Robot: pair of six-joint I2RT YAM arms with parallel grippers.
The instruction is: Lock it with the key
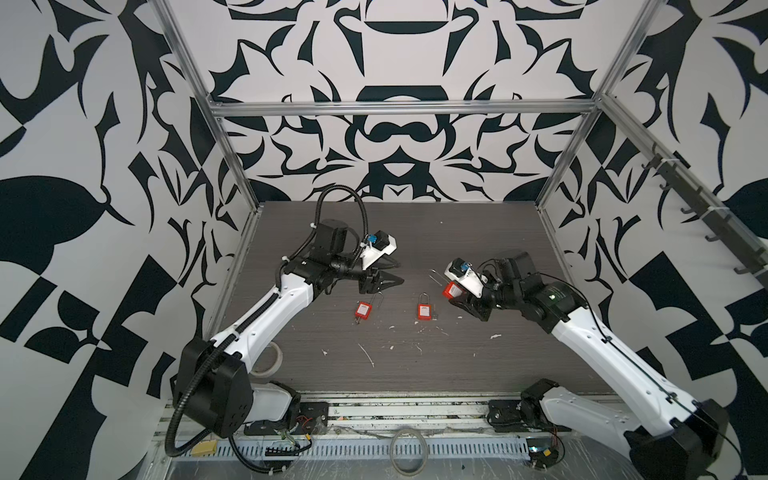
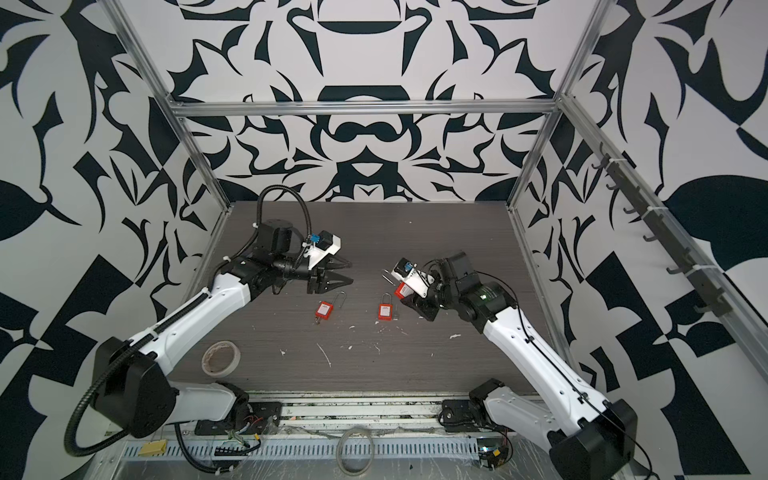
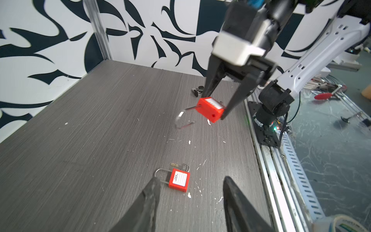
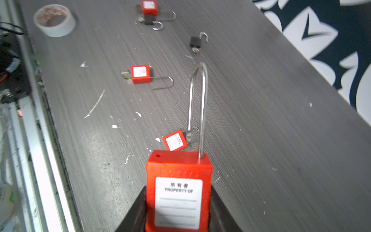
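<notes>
Far left of the middle padlock (image 1: 424,310), near the table's (image 1: 457,365) front edge, lies a tape roll (image 2: 221,358). Closer on that side, the left gripper (image 1: 400,272) hangs above the table, jaws parted with nothing between them. Just left of the middle padlock lies the left padlock (image 1: 363,308), its shackle swung free and an inserted key (image 4: 125,74) in its base. A loose key (image 3: 179,165) lies just beside the middle padlock. To its right, the right gripper (image 3: 214,107) is clamped on the held padlock (image 4: 178,192), raised off the table, its long shackle (image 4: 198,104) open.
</notes>
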